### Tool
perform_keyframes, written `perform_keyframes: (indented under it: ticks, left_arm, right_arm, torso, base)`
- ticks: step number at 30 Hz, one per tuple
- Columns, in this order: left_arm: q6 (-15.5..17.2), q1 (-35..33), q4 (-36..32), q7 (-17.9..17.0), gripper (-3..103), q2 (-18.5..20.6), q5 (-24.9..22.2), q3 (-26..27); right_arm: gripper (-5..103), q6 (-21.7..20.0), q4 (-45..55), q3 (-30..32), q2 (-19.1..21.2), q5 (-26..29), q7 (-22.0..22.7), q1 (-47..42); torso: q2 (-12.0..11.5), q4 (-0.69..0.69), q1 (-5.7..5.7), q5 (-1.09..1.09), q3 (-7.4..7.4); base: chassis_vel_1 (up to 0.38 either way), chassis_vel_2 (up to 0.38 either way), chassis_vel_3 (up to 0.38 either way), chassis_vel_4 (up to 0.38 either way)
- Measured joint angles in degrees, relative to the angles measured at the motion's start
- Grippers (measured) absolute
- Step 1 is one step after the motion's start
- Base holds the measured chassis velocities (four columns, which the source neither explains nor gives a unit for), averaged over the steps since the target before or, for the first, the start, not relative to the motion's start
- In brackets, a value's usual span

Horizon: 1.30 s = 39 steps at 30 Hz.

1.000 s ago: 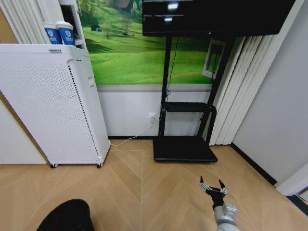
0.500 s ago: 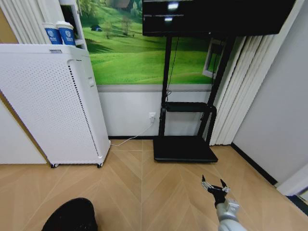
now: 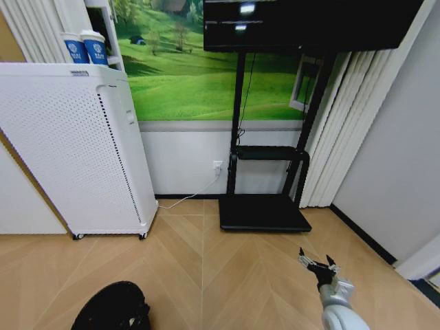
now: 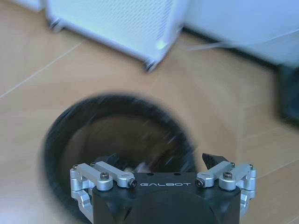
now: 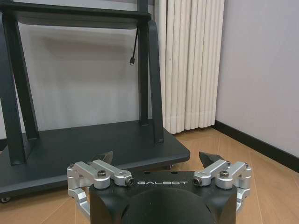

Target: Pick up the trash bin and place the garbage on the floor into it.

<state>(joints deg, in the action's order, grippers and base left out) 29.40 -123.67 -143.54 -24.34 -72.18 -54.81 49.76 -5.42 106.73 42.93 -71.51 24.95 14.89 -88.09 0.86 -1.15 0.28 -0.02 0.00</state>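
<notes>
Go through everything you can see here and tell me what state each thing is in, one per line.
Bin: upright on the floor, open top, something small inside.
Left end effector: open, over the bin's rim, holding nothing.
Right end effector: open, empty, above bare floor.
Cups: upright on the cabinet.
Cable: plugged into the wall outlet.

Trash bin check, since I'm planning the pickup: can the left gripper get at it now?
Probably yes: the open left gripper hangs right over the trash bin, its rim unobstructed.
</notes>
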Motion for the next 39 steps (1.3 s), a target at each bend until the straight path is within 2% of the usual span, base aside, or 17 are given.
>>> perform_keyframes:
  ticks: [1,3,4,5,6,7,8,9,11,12,14,15,18,19,24,31,39]
  left_arm:
    - [0.00,0.00,0.00,0.00,100,0.00,0.00,0.00]
    - [0.26,6.29,0.00,3.45,100,3.46,2.27,-0.09]
    - [0.26,6.29,0.00,3.45,100,3.46,2.27,-0.09]
    - [-0.48,8.96,0.00,6.72,100,4.83,3.98,0.56]
    - [-0.48,8.96,0.00,6.72,100,4.83,3.98,0.56]
    - [-2.26,11.12,-0.01,10.73,100,6.35,5.11,1.70]
    - [-3.54,12.03,0.01,13.07,100,7.00,5.23,2.53]
    - [-3.54,12.03,0.01,13.07,100,7.00,5.23,2.53]
    - [-6.56,13.82,0.05,16.56,100,7.94,6.87,4.00]
    - [-6.56,13.82,0.05,16.56,100,7.94,6.87,4.00]
    - [-11.07,16.62,0.75,20.63,100,8.61,12.62,5.15]
    - [-11.07,16.62,0.75,20.63,100,8.61,12.62,5.15]
    - [-17.09,21.08,4.48,24.43,100,8.06,21.52,5.35]
    - [-17.09,21.08,4.48,24.43,100,8.06,21.52,5.35]
    - [-20.31,24.97,7.45,26.05,100,7.02,27.28,3.92]
    - [-20.59,25.31,7.63,25.38,100,5.01,27.33,2.88]
    - [-19.61,24.29,7.03,24.44,100,4.19,25.25,2.45]
  right_arm:
    - [100,0.00,0.00,0.00,0.00,0.00,0.00,0.00]
    - [100,0.87,1.61,0.08,-0.03,-0.25,-0.46,-0.90]
    - [100,0.87,1.61,0.08,-0.03,-0.25,-0.46,-0.90]
    - [100,1.25,3.16,0.22,0.16,-0.37,-0.88,-1.35]
    - [100,1.25,3.16,0.22,0.16,-0.37,-0.88,-1.35]
    - [100,1.17,5.60,0.46,0.69,-0.32,-1.36,-1.73]
    - [100,1.01,7.29,0.53,1.19,-0.02,-1.67,-1.81]
    - [100,1.01,7.29,0.53,1.19,-0.02,-1.67,-1.81]
    - [100,0.64,10.95,0.83,1.62,0.22,-2.31,-2.49]
    - [100,0.64,10.95,0.83,1.62,0.22,-2.31,-2.49]
    - [100,-0.07,15.44,0.52,1.37,0.22,-3.14,-4.41]
    - [100,-0.07,15.44,0.52,1.37,0.22,-3.14,-4.41]
    - [100,-0.47,20.19,-3.37,-0.34,-3.30,-3.51,-7.43]
    - [100,-0.47,20.19,-3.37,-0.34,-3.30,-3.51,-7.43]
    - [100,0.35,23.55,-5.32,-2.47,-8.73,-4.81,-11.93]
    - [100,0.44,24.56,-5.16,-2.23,-9.27,-5.57,-12.01]
    - [100,0.27,24.75,-5.09,-2.08,-8.32,-6.67,-11.23]
  torso:
    - [0.00,0.00,0.00,0.00,0.00]
    - [0.00,-0.03,0.00,0.01,0.00]
    - [0.00,-0.03,0.00,0.01,0.00]
    - [0.00,-0.01,0.00,-0.01,0.01]
    - [0.00,-0.01,0.00,-0.01,0.01]
    - [0.00,-0.02,0.00,0.01,0.01]
    - [0.00,0.01,0.00,0.00,0.01]
    - [0.00,0.01,0.00,0.00,0.01]
    - [0.00,0.05,0.00,0.02,0.00]
    - [0.00,0.05,0.00,0.02,0.00]
    - [0.01,0.00,0.00,0.01,0.00]
    - [0.01,0.00,0.00,0.01,0.00]
    - [0.00,0.04,0.00,0.01,0.00]
    - [0.00,0.04,0.00,0.01,0.00]
    - [0.00,-0.01,0.00,0.01,0.01]
    - [0.01,0.03,0.00,0.01,0.00]
    - [0.00,0.01,0.00,0.02,0.00]
  base:
    - [0.000,0.000,0.000,0.000]
    - [0.000,0.000,0.000,0.000]
    - [0.000,0.000,0.000,0.000]
    - [0.000,0.000,0.000,0.000]
    - [0.000,0.000,0.000,0.000]
    - [0.000,0.000,0.000,0.000]
    - [0.000,0.000,0.000,0.000]
    - [0.000,0.000,0.000,0.000]
    - [0.000,0.000,0.000,0.000]
    - [0.000,0.000,0.000,0.000]
    - [0.000,0.000,0.000,0.000]
    - [0.000,0.000,0.000,0.000]
    - [0.000,0.000,0.000,0.000]
    - [0.000,0.000,0.000,0.000]
    - [0.000,0.000,0.000,0.000]
    - [0.000,0.000,0.000,0.000]
    - [0.000,0.000,0.000,0.000]
